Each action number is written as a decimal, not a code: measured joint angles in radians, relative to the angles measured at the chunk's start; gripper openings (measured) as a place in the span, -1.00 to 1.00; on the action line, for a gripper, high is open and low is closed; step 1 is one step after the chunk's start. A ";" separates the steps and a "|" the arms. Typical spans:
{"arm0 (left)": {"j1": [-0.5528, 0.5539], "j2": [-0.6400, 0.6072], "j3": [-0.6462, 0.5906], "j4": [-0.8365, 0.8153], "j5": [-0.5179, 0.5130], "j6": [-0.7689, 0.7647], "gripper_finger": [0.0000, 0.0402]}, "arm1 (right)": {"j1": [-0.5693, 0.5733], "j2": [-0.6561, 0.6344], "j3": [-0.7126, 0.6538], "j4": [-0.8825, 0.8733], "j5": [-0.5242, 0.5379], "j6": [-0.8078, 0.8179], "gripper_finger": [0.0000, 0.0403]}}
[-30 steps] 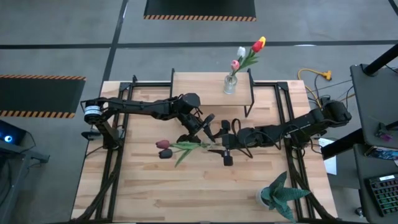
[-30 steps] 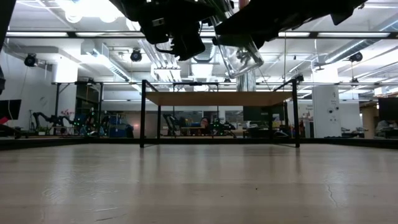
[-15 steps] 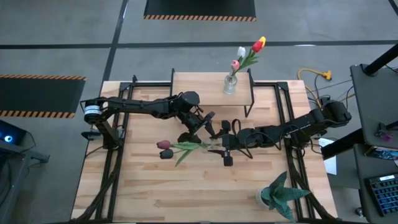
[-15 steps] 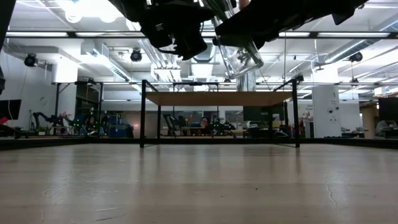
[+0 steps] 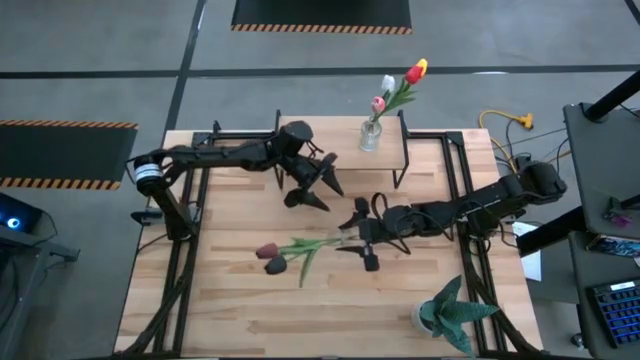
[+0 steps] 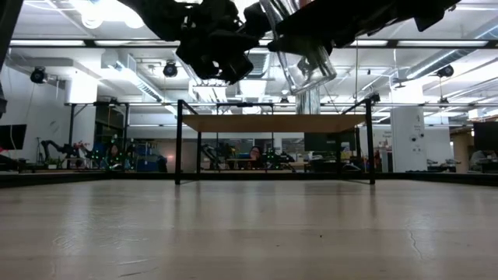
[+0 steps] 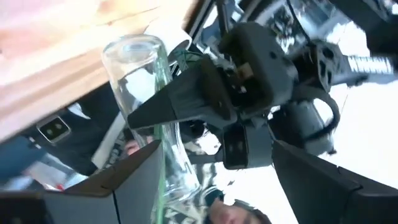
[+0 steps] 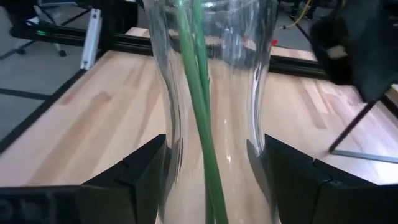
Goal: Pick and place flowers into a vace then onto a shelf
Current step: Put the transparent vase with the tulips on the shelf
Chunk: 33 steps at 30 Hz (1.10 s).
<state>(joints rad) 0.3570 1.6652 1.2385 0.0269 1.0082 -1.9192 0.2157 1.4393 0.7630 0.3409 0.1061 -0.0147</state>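
A clear glass vase [image 8: 214, 93] sits between the fingers of my right gripper [image 5: 363, 238] over the middle of the table. Green stems [image 8: 199, 106] run through it. In the high view the tulips [image 5: 300, 245] stick out of the vase mouth toward the table's left, with dark maroon and red heads [image 5: 268, 252] at the free end. The low view shows the vase [image 6: 303, 62] tilted and well above the tabletop. My left gripper [image 5: 322, 192] hangs open toward the far left of the vase, apart from it. The shelf [image 5: 320, 135] stands at the far edge. My right gripper pinches the vase at its narrow waist [image 8: 180, 149], one finger [image 8: 134, 174] on either side. The fingers come level from the table's right, across the vase. The vase is lifted clear and lies tilted, its mouth toward the table's left with the stems reaching out.
On the shelf stands another small vase [image 5: 371, 136] with three tulips in white, pink and red-yellow. A spiky teal potted plant [image 5: 455, 312] stands at the near right corner. Black frame rails run along the left and right table edges. Bare planks lie near the front.
My left gripper has drawn back from the stems toward the far edge of the table and up. The tulip heads have swung a little toward the near edge, while the stems stay in the vase. My right gripper keeps the vase in about the same place.
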 joint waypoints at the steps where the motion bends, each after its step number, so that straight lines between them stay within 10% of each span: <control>1: 0.009 -0.002 0.002 0.000 0.012 0.032 0.41 | 0.000 -0.005 -0.002 -0.001 -0.006 0.004 0.09; 20: 0.137 -0.165 0.002 -0.005 -0.078 1.161 0.41 | 0.003 -0.256 -0.060 0.008 -0.085 0.144 0.09; 33: 0.114 -0.455 -0.185 -0.007 -0.573 1.676 -0.03 | -0.002 -0.276 -0.051 0.155 0.073 0.228 0.09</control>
<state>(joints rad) 0.4708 1.2100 1.0534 0.0200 0.4349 -0.2427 0.2137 1.1634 0.7122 0.4963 0.1792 0.2134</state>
